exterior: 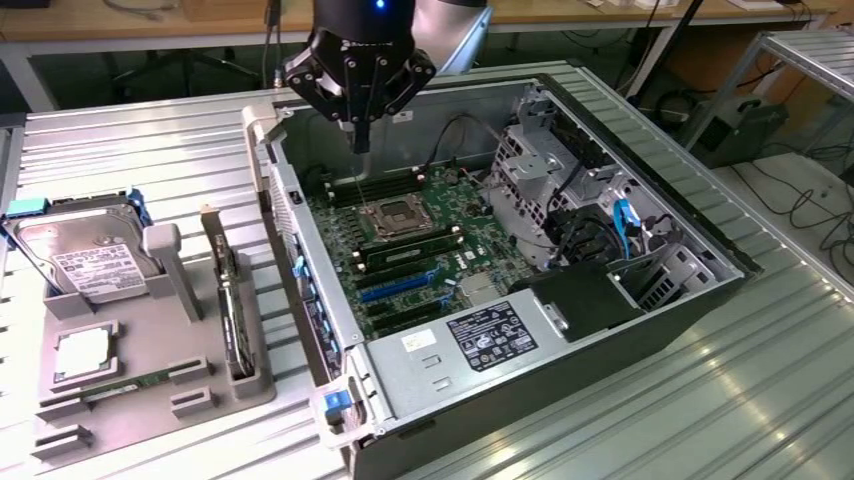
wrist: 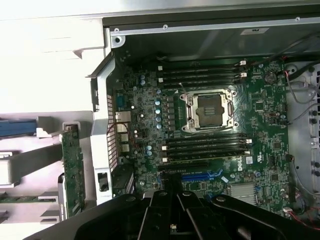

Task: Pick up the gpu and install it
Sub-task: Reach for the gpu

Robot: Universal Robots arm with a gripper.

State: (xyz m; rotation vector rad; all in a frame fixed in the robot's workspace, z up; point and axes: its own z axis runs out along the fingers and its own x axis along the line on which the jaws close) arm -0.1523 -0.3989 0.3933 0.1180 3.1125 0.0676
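The black two-fingered claw (exterior: pixel 360 138) is seen with its fingers drawn narrow, pressed together and holding nothing, poised above the green motherboard (exterior: pixel 400 250) inside the open grey metal computer case (exterior: pixel 427 385), near the square silver processor socket (exterior: pixel 396 217). The gpu (exterior: pixel 234 310), a thin green card, is stood on its edge in a slot of the grey moulded holder tray (exterior: pixel 160 400), outside the case at the exterior view's left and well apart from the claw; nothing of the pick has been done.

Trouble is judged most likely at the perforated rear wall of the case (exterior: pixel 287 220), which rises between claw and card: it could be struck in a low crossing. With the fingers closed the card cannot be gripped at all (its upper edge is slim, so a skewed grip might tip it in its slot). The silver hard drive with a white label (exterior: pixel 80 262) is propped nearby in the same tray and could be caught by mistake.

Open room is found above the tray. Inside the case, space is narrowed by the metal drive cage (exterior: pixel 534 170) and loose cables; the blue expansion slot (exterior: pixel 394 285) lies unobstructed.
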